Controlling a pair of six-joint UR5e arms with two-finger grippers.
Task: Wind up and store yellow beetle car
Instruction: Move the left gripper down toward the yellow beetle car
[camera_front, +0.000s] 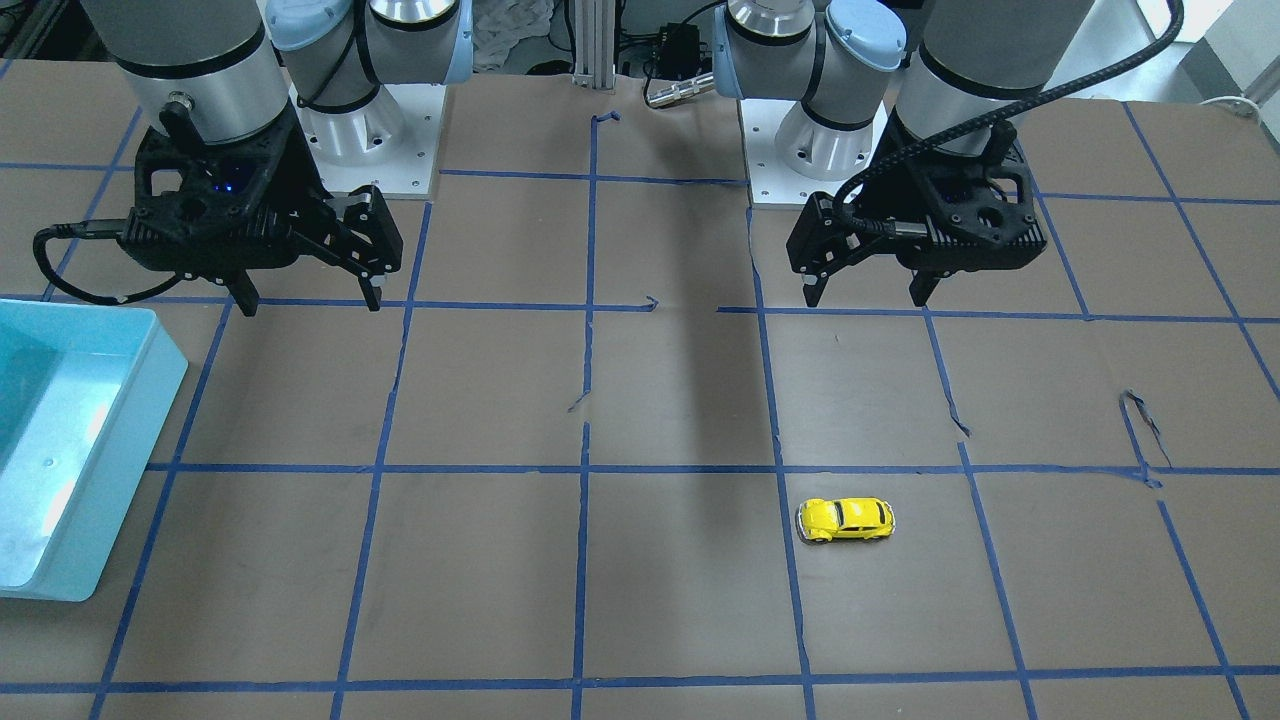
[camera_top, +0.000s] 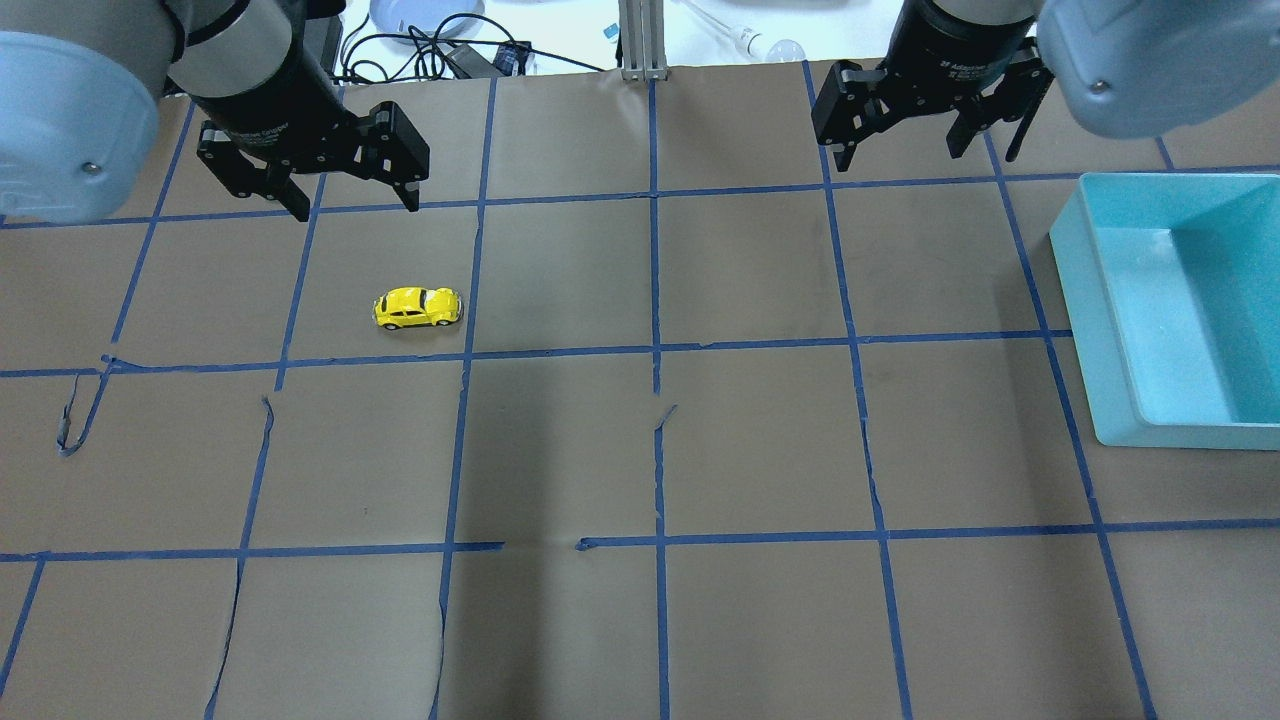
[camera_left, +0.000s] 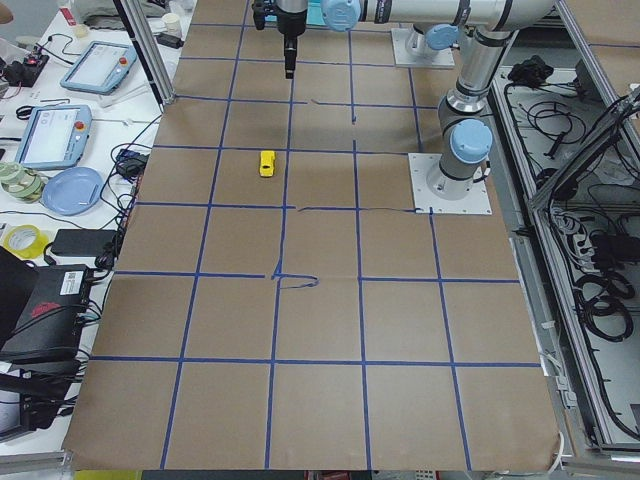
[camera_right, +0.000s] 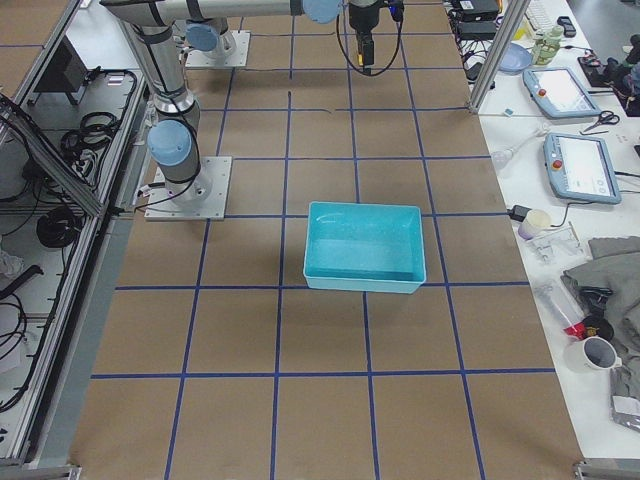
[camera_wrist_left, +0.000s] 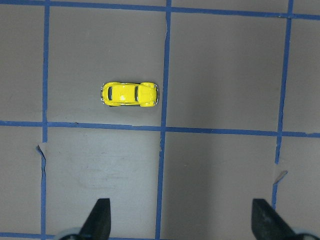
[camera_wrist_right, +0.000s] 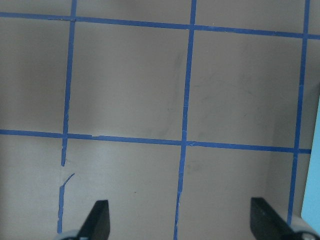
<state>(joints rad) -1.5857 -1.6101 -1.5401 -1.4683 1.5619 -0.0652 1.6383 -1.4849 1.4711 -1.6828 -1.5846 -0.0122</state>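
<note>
Evidently nothing started: yellow beetle car (camera_top: 418, 308) sitting untouched on table (camera_top: 700, 450) near left gripper (camera_top: 356, 210), well apart from teal bin (camera_top: 1100, 330). Both it and right gripper (camera_top: 900, 158) hanging spread apart, empty. Winding, storing remaining.

**Around the work area**

Brown paper (camera_top: 560, 450) over the whole table, squared off with blue tape (camera_top: 655, 300). Tape torn and curling in places, as with the loose strip (camera_top: 72, 425) near the overhead view's left edge. Open teal bin (camera_top: 1090, 320) flat on the paper at that view's right side, long walls roughly in line with the grid.

On the white bench along the table's far side: a screen pendant (camera_left: 98, 68), a second pendant (camera_left: 50, 135), a pale blue plate (camera_left: 72, 190), a yellow tape roll (camera_left: 22, 240), a black case (camera_left: 45, 305). Further along: a paper cup (camera_right: 535, 222), a mug (camera_right: 592, 352), grey cloth (camera_right: 615, 260). Coiled black cables (camera_left: 600, 295) in the tray behind the table.
</note>
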